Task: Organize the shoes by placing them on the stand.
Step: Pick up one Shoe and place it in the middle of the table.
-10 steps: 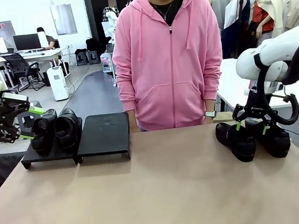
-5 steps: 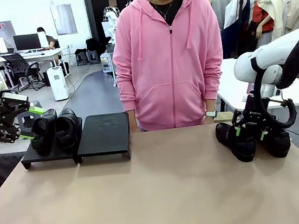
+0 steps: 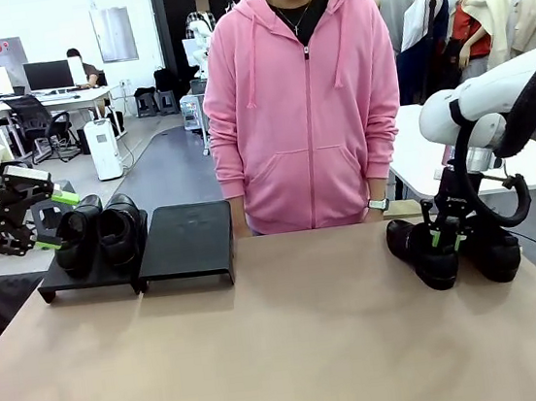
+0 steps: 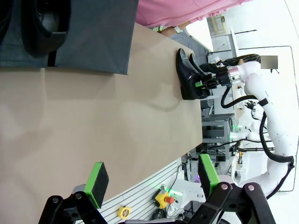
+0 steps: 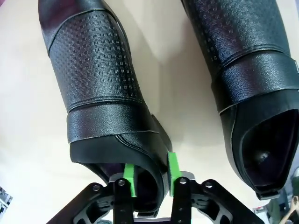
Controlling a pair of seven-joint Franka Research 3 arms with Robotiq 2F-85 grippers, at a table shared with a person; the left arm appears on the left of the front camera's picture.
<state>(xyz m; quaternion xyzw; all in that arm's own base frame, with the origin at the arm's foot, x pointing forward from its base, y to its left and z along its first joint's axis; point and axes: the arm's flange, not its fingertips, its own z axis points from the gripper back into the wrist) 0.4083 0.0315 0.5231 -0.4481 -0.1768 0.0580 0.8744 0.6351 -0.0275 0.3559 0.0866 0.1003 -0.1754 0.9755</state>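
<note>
The front view is taken from the robot's side, low over the worktop [image 3: 268, 357], and is faced across it towards a person [image 3: 301, 108] at the far edge. The left wrist view is rolled sideways and set well back, so the worktop is seen lengthwise. The right wrist view is held close above two shoes [image 5: 93, 84]; these are shared by all three views.

Surface: we are looking at a tan table [image 3: 287, 355] | far left: we are seeing the black stand [image 3: 189, 237] resting on it, two sections side by side | far right: we are seeing a black loafer [image 3: 420, 260] and a second loafer [image 3: 500, 256] standing on it, close together.
</note>
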